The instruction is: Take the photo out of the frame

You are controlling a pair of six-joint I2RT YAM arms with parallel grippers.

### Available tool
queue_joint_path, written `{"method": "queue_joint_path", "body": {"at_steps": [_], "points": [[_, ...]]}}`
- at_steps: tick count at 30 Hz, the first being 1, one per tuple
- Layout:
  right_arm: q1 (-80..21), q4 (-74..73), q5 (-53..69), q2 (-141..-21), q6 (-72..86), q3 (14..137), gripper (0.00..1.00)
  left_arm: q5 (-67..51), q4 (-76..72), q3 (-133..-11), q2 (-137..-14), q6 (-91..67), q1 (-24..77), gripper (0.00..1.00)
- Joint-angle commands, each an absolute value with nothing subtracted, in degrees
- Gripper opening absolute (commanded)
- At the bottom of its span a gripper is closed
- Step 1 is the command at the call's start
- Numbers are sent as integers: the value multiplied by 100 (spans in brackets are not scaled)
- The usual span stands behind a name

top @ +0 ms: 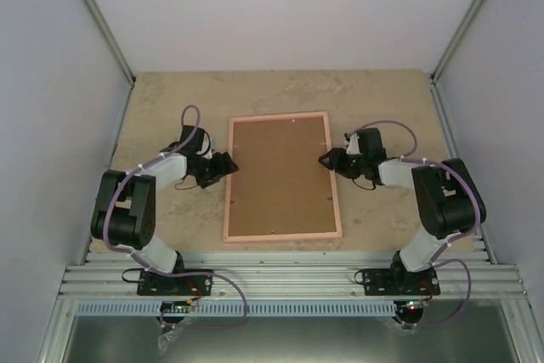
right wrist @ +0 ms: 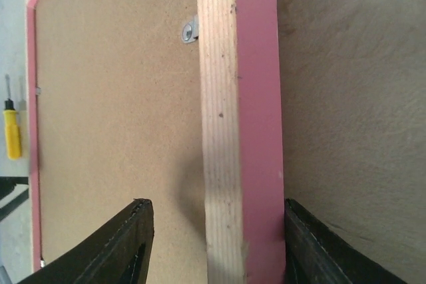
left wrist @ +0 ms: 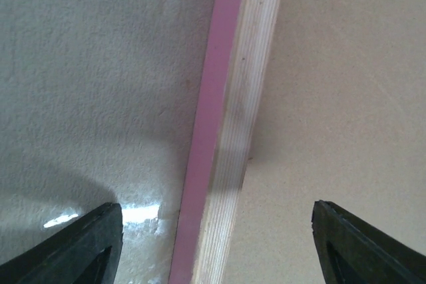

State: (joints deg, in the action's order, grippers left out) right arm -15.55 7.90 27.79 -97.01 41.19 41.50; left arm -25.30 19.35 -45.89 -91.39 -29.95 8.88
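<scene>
Top external view: the large thin-railed pink rectangular picture frame (top: 228, 180) lies back-up on the mottled beige worktop (top: 170, 99), its long axis running away from the arm bases. The left pincer (top: 229, 165) and the right pincer (top: 325, 159) each straddle a long rail, equally near, jaws apart and clamping nothing. The photo is hidden beneath the brown backing board (top: 280, 176).

The thin pink-railed rectangular frame (top: 229, 184) lies back-up on the tan bench (top: 170, 99); the left claw (top: 231, 165) and right claw (top: 324, 157) flank its long rails.

Overhead camera looking down, wrist cameras close on opposite frame (right wrist: 223, 131) rails
</scene>
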Motion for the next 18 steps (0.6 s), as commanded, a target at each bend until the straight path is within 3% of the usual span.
{"method": "queue_joint_path", "body": {"at_steps": [1,12,18], "points": [[-1553,487,2744,-9655,3737,4349,52,-1760,2504,-4859,-9313,-2746,1118,78],[-1564,70,2690,-9764,3457,4556,56,-1303,2759,-5222,-9616,-2696,1601,39],[-1573,-254,2537,-9679,3254,4671,59,-1343,2760,-5274,-9630,-2762,1699,32]]}}
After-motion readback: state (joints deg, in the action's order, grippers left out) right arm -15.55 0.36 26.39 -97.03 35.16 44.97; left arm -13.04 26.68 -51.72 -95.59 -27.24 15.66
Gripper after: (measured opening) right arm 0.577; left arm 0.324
